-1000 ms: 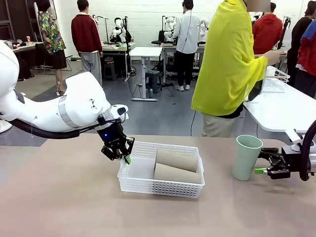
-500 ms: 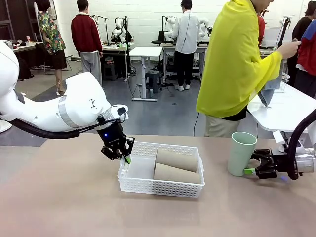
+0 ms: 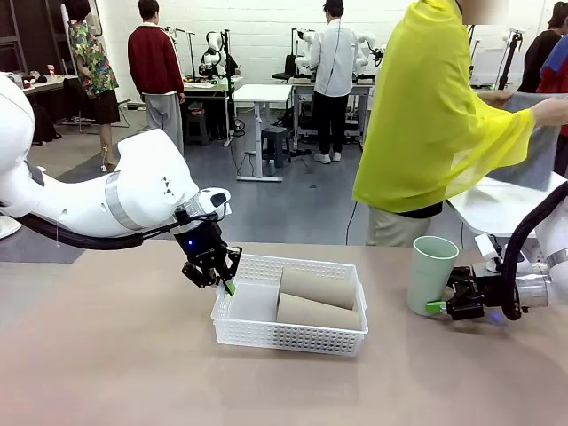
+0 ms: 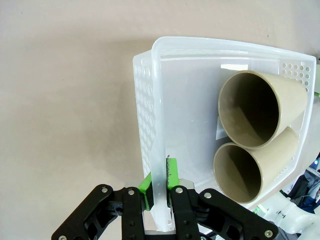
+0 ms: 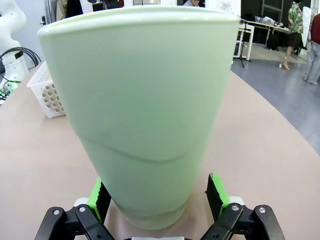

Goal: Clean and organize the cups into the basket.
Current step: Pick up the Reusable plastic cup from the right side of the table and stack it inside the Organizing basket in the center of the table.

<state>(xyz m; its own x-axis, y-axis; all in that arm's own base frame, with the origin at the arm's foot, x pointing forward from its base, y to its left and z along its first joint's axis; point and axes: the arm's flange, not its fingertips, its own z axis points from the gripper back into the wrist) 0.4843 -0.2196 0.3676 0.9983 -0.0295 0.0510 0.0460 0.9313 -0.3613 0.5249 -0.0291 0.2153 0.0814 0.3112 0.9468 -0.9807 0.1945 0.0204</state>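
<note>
L gripper (image 3: 226,282): jaws narrow, clamped on the wall of the white lattice basket (image 3: 293,337) at its short end on the robot's left. Wrist view confirms: L gripper (image 4: 159,182) has one green pad outside and one inside the basket (image 4: 145,100) wall, both pressed on the plastic. Basket bottom sits flat on the table (image 3: 115,373), approx mid-table.

In basket: 2 tan cups, lying on their sides, side by side and touching, packed against the end away from the L gripper; the other half of the floor is bare. Far cup (image 3: 318,287), near cup (image 3: 315,312). From the wrist cam both mouths face the camera: one (image 4: 260,107) above, the other (image 4: 245,170) below.

R gripper (image 3: 441,302): jaws wide, low at table level, straddling the base of the mint cup (image 3: 431,273). Cup stands mouth up on the table, well apart from the basket, towards the robot's right. Wrist view: R gripper (image 5: 157,192) pads either side of the mint cup (image 5: 140,110) foot; gap visible at one pad, the other very close, contact unclear. No firm grip seen.

Person in yellow top (image 3: 426,115) at far side.
</note>
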